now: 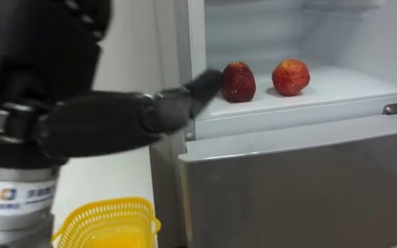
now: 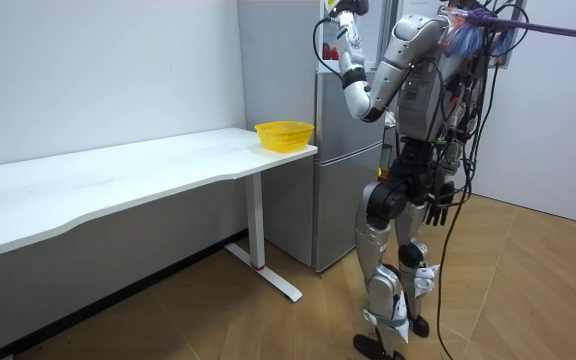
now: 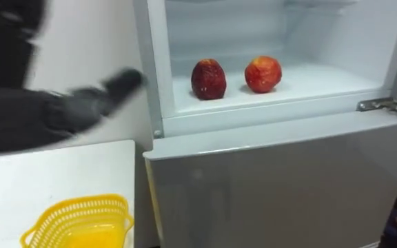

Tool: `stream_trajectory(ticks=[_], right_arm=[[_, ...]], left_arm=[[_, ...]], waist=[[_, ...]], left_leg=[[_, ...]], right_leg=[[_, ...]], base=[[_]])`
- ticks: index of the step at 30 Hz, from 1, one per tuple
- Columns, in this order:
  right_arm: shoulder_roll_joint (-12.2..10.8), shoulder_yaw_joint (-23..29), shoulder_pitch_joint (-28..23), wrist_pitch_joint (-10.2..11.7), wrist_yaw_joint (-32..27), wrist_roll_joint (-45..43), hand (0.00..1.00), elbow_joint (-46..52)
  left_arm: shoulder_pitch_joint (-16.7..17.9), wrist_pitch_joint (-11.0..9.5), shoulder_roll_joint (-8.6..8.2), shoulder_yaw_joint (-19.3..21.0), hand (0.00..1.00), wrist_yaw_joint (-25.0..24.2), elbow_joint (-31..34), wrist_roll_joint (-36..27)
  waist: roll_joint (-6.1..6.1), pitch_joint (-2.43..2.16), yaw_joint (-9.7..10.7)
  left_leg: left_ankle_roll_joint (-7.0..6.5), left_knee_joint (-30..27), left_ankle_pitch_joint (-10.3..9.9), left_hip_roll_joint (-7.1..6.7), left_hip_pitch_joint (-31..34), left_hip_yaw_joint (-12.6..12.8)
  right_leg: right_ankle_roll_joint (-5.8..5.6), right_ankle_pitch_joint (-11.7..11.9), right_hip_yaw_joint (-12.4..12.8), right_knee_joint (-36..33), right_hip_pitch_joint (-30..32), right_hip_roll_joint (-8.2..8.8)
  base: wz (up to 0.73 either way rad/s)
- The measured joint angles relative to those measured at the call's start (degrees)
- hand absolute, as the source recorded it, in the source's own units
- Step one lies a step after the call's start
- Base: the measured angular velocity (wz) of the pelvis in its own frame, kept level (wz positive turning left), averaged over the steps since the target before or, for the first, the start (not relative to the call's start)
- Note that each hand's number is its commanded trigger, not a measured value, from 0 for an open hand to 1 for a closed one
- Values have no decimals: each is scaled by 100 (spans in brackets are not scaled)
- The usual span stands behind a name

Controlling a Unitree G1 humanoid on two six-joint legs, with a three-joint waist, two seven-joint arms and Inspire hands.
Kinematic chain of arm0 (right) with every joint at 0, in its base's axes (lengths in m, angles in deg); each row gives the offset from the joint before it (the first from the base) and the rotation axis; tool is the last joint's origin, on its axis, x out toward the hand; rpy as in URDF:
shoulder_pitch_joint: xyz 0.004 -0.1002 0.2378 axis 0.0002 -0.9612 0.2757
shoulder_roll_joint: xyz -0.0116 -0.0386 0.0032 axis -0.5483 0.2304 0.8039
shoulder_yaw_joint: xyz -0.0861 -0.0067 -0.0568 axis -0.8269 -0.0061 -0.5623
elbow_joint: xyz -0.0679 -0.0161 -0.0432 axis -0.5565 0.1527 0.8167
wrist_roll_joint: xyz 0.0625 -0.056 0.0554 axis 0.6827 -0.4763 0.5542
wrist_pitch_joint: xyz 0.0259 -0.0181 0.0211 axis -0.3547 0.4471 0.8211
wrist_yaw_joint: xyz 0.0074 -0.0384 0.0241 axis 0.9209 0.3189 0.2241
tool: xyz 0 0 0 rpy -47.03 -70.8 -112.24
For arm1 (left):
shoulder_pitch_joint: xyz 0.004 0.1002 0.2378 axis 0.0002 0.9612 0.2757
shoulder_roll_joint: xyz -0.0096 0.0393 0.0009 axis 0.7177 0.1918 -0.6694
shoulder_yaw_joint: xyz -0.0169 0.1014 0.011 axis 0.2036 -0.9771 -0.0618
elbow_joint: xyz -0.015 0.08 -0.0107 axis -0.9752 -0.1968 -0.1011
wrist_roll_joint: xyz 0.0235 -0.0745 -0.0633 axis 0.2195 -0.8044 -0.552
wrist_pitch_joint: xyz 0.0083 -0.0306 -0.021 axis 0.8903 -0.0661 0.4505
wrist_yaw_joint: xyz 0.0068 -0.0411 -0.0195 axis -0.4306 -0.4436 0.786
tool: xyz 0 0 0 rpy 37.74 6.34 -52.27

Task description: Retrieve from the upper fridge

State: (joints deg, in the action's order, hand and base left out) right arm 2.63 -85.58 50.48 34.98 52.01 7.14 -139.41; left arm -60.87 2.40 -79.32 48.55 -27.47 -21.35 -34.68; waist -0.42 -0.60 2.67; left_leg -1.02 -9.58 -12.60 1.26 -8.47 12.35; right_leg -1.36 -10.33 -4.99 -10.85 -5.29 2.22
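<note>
Left hand (image 1: 109, 124) is raised, pointing mostly up, in front of the open top fridge (image 1: 191, 41), fingers straight and apart, nothing in it. The two red fruits sit on the shelf (image 1: 343, 86) – the darker one (image 1: 238, 82) nearest the fingertips, the brighter one (image 1: 290, 76) beside it. Right hand (image 2: 444, 207) hangs by the hip. My worry: the hand looks lined up with the fridge's left edge, so it might clip that, or straight fingers could just poke the fruit and roll it away – or off the front, missing the yellow basket (image 1: 109, 220)
</note>
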Motion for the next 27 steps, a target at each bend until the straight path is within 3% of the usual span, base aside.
stream_trajectory(ticks=[6,8,12,16,18,21,23,27], right_arm=[[-12,147,-162,7,-100,-113,0,102],[-18,140,-164,15,-168,-160,0,107],[-36,139,-222,18,-216,-220,0,195],[-44,152,-298,-17,-245,-254,0,387],[-35,154,-352,-32,-246,-249,0,517],[-20,150,-408,-54,-258,-247,0,611],[-22,150,-405,-73,-246,-267,0,608],[-15,154,-456,-189,-246,-277,0,737]], left_arm=[[216,-347,-12,756,0,1039,26,73],[462,-511,-13,964,0,1441,15,121],[795,-582,-17,1217,0,2052,-24,236],[1001,-587,-12,1774,0,2726,-43,234],[1153,-696,25,2017,0,2947,-241,235],[1655,-705,34,2303,0,3333,-805,231],[2008,-617,56,2486,0,3492,-1456,-45],[2472,-573,53,2726,0,3744,-2433,-682]], waist=[[-70,6,-181],[-91,14,-176],[-97,29,-260],[-99,58,-325],[-113,54,-400],[-173,63,-541],[-217,67,-631],[-185,51,-695]], left_leg=[[12,36,-10,-6,-116,-62],[20,36,-14,-4,-148,-75],[25,36,-19,-2,-146,-86],[27,41,-22,-12,-111,-172],[31,41,-24,-11,-122,-173],[39,41,-29,-9,-113,-187],[43,39,-32,-23,-70,-304],[41,42,-31,-45,-10,-482]], right_leg=[[3,2,-26,7,-134,-13],[6,0,-42,10,-169,-15],[8,-1,-48,13,-167,-18],[11,-4,-66,24,-158,-21],[25,-16,-64,12,-158,-23],[31,-20,-57,24,-140,-31],[42,-28,-73,32,-105,-36],[54,-40,-125,13,-86,-35]], base=[[1],[2],[0],[1],[-2],[0],[3],[4]])
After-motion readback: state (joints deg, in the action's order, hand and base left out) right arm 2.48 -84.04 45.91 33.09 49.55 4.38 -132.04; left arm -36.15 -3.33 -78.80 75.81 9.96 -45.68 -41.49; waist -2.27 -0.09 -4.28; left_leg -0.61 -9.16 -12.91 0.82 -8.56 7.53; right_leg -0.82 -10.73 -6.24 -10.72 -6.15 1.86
